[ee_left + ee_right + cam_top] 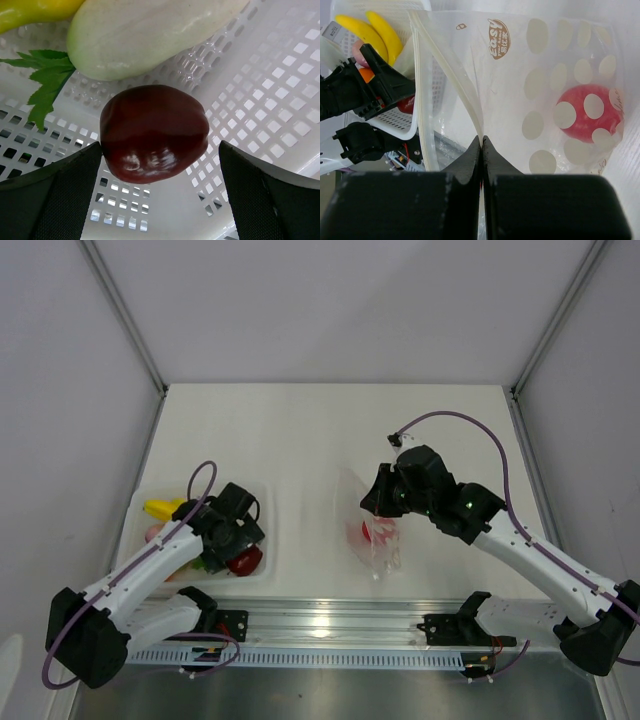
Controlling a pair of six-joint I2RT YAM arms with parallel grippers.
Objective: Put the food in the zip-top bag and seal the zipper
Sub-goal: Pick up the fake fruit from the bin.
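- While the left pincer point(237, 538) hangs over the white tray point(262, 490) at the lower left of the top view, its two fingers are spread as wide as they go, and it holds nothing.
- From the left wrist, the left pincer point(160, 155) has one black finger on each side of a dark red round fruit point(152, 132). The finger on the left of the frame is right next to the fruit. The finger on the right of the frame is clear of it.
- That dark red round fruit point(243, 560) lies on the holey floor of the tray point(280, 75).
- Above the fruit in the left wrist view lies a white radish point(150, 35), with its green leaves point(45, 75) at the left of the frame.
- A yellow banana point(160, 507) lies at the far left end of the tray.
- The right pincer point(375, 502) is near the middle of the surface point(300, 430), at the bag point(365, 530).
- From the right wrist, the right pincer point(481, 142) is shut tight, and it pinches the thin edge of the clear bag point(560, 75), which has white dots on it.
- The zip strip point(455, 85) runs from the upper left of that frame down to the pinched spot.
- The bag's mouth gapes open.
- A red apple point(587, 112) sits inside the bag, at the right of that frame.
- Past the bag, in the upper left of the right wrist view, the banana point(370, 32) and a bit of an orange fruit point(366, 74) show in the tray point(400, 125).
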